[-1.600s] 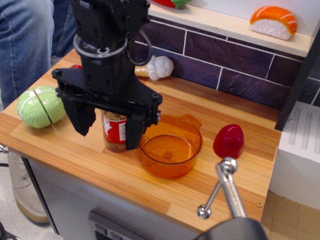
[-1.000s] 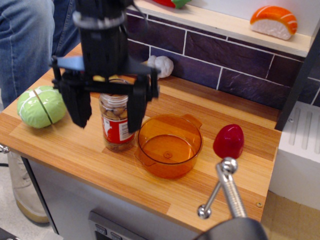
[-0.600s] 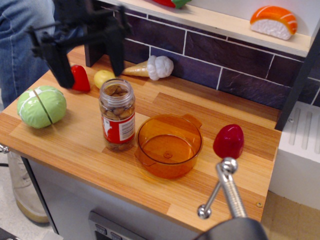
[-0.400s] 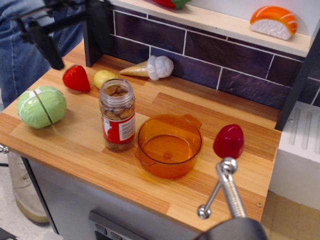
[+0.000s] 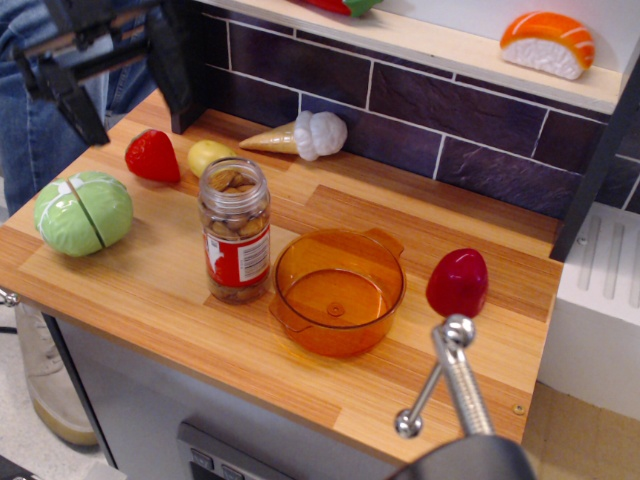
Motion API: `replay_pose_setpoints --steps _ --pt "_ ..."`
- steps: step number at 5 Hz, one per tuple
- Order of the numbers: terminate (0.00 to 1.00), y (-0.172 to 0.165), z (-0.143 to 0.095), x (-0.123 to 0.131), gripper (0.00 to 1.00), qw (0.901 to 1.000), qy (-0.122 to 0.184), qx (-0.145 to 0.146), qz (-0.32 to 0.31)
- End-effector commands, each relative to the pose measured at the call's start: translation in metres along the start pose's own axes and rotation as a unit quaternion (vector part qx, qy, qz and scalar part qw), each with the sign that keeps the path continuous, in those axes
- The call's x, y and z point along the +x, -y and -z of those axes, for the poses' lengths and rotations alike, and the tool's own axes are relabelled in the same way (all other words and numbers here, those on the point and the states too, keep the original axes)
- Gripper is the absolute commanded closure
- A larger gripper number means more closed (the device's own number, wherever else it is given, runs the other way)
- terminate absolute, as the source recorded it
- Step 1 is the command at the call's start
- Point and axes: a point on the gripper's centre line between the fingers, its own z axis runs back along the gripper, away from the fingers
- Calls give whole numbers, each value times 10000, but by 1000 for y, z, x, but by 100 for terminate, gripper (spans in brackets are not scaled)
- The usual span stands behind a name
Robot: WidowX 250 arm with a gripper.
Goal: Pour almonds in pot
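The almonds fill a clear jar (image 5: pixel 234 232) with a red-and-white label. It stands upright on the wooden counter with its top uncovered. The pot (image 5: pixel 340 292) is translucent orange and empty, and sits just right of the jar, almost touching it. My black gripper (image 5: pixel 125 105) is at the top left, well behind and left of the jar. It is open wide and empty. One dark finger (image 5: pixel 75 100) shows clearly; the other blends into the black shelf post behind it.
A green cabbage toy (image 5: pixel 83 212), a strawberry (image 5: pixel 152 156), a lemon (image 5: pixel 208 155) and an ice-cream cone (image 5: pixel 300 135) lie left and behind. A glossy red egg toy (image 5: pixel 458 282) stands right of the pot. A metal lever (image 5: pixel 452 372) rises in front. A person in jeans (image 5: pixel 30 150) stands at left.
My gripper, which straddled the jar with open jaws, has moved away back and to the left. The jar and pot have not moved.
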Motion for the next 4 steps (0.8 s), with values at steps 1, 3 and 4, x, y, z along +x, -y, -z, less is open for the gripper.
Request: replay_pose_setpoints --steps 1,3,4 --pt "0 6 15 17 0 9993 180 82 -319" --pt "0 18 48 11 0 9984 49 280 -488" --pt "0 19 63 6 0 9979 23 414 -500"
